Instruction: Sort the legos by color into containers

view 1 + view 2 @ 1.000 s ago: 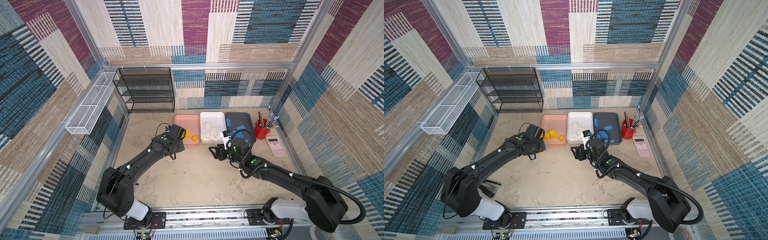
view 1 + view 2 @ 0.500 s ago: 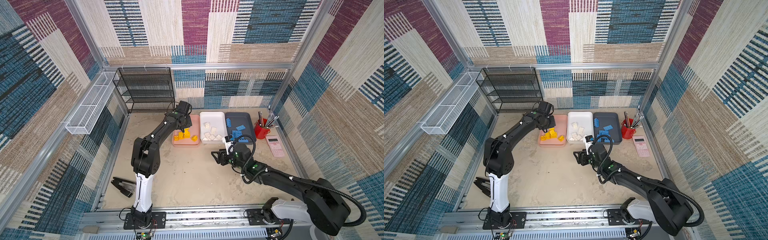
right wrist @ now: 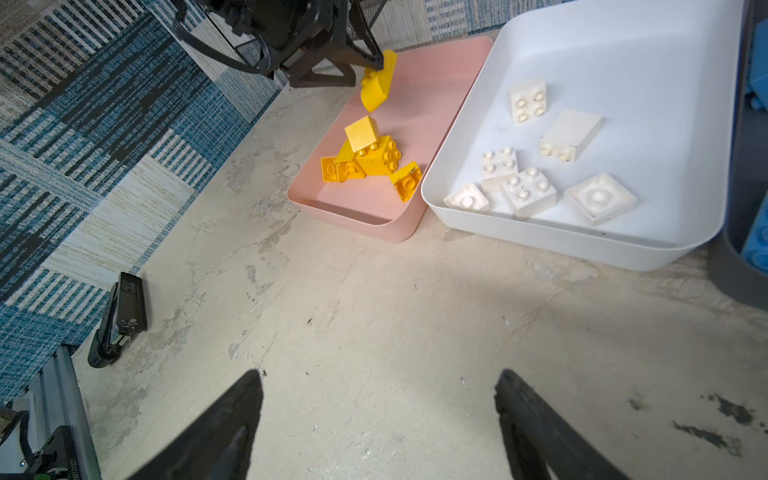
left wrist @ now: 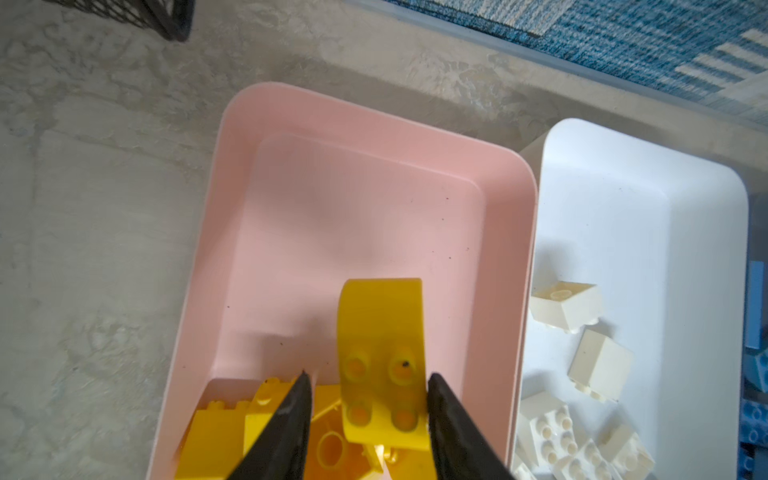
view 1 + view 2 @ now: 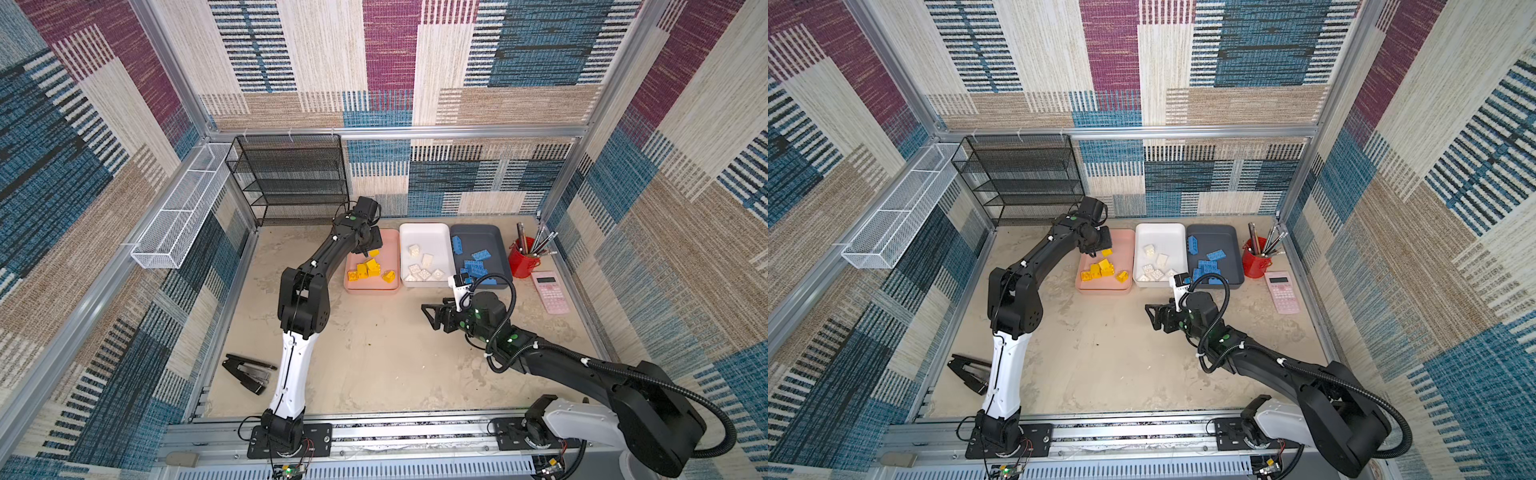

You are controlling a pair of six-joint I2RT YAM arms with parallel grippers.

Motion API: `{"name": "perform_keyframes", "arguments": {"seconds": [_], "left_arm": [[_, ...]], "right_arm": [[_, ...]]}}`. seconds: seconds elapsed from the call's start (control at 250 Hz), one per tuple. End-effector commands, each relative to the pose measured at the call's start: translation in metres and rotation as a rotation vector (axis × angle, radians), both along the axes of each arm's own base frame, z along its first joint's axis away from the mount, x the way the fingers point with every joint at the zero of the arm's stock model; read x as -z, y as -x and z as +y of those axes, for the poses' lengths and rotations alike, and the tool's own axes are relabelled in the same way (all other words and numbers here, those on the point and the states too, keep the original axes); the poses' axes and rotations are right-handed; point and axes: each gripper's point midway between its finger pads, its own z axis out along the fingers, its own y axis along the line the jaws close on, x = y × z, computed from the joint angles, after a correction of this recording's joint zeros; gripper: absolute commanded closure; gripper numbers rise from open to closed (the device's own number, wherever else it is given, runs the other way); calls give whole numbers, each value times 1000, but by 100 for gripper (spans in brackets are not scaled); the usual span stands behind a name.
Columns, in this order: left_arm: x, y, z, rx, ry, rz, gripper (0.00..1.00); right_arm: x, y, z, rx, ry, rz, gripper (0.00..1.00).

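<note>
Nearly complete: pink tray [image 4: 353, 199], white tray [image 3: 623, 62] and grey tray [image 5: 482, 237] (upper centre) hold sorted legos [image 5: 368, 268]. Apparently last yellow brick [image 4: 382, 324] sits between the parted jaws of left hand [image 4: 368, 376], over pink tray; right hand [image 3: 378, 386] gapes empty.

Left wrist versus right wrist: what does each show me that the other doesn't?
Left wrist only: the gap between the curved yellow brick and one finger of the left gripper. Right wrist only: the black stapler and the right gripper, open over bare table. Both: pink tray of yellow bricks, white tray of white bricks.
</note>
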Motion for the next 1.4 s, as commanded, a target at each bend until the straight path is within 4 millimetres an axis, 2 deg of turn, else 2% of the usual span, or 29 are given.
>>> {"name": "perform_keyframes", "arguments": {"seconds": [0.0, 0.112, 0.216, 0.32, 0.416, 0.492, 0.624, 0.74, 0.836, 0.952, 1.036, 1.184, 1.32, 1.396], "left_arm": [[-26, -2, 3, 37, -23, -62, 43], [-58, 8, 7, 53, -22, -96, 32], [-85, 27, 15, 52, -17, -129, 31], [-103, 54, 30, 31, -18, -159, 30], [-114, 87, 49, 4, -27, -179, 29], [-119, 114, 68, -13, -41, -199, 28], [-116, 160, 108, -62, -111, -226, 26], [-106, 195, 142, -113, -195, -252, 24], [-95, 213, 163, -119, -242, -304, 21], [-75, 224, 184, -133, -312, -372, 10], [-52, 224, 195, -137, -324, -367, 8], [-16, 203, 210, -148, -337, -294, 8], [-2, 180, 214, -118, -385, -371, 8], [2, 172, 213, -110, -390, -438, 8]], "right_arm": [[-21, -8, -8, 56, -14, -68, 0], [-39, -9, -21, 111, 7, -119, 1], [-58, -9, -40, 190, 24, -176, 1], [-81, -5, -64, 279, 43, -252, 1], [-93, -4, -93, 399, 93, -311, 1], [-98, -3, -118, 509, 120, -336, 1], [-102, 5, -146, 610, 132, -411, 1], [-93, 10, -175, 722, 154, -470, 1], [-84, 14, -193, 781, 169, -531, 1], [-74, 18, -212, 839, 178, -597, 1], [-64, 13, -224, 870, 186, -588, 1], [-44, -1, -239, 894, 242, -564, 1], [-29, -11, -241, 859, 277, -566, 1], [-31, -16, -240, 850, 276, -581, 1]]}}
